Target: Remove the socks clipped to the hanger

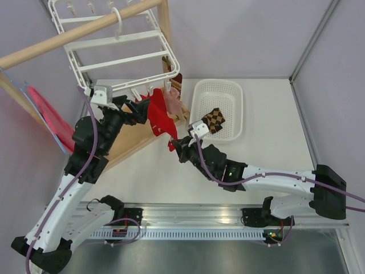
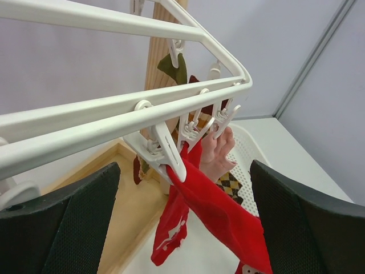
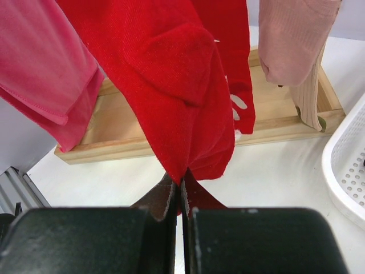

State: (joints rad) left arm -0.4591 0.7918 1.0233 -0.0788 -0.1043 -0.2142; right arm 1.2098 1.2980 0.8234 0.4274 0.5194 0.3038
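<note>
Nearby, a white mesh basket (image 1: 217, 94) holds the checkered sock (image 1: 215, 120); right jaws pinch the red sock (image 3: 171, 85), left jaws gape.

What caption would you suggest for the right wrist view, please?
The right jaws clamp the lower tip of the red sock.

Open tabletop (image 1: 274, 114) is left to the right of the basket (image 1: 217, 83). At far left, passage is blocked by the hanger (image 1: 125, 60), the wooden rack (image 1: 57, 41) and the hanging socks (image 1: 159, 117).
</note>
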